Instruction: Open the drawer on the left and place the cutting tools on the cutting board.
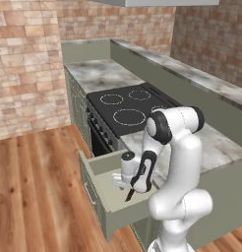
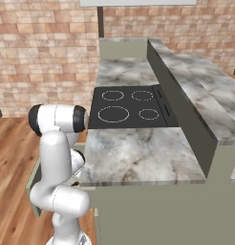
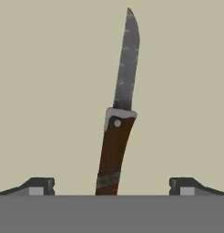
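The drawer (image 1: 110,197) is pulled out. A knife (image 3: 118,118) lies flat on its floor. The gripper (image 3: 112,187) hangs above it, wide open, holding nothing. The knife looks light, stiff and thin. The brown handle seems the safest place to hold.

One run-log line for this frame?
drawer: open | gripper: open, above knife | knife: on drawer floor, ungrasped

The knife (image 3: 118,123) has a dull speckled metal blade and a brown wooden grip; the drawer (image 1: 105,189) floor is matt, the countertop (image 2: 138,153) polished marble
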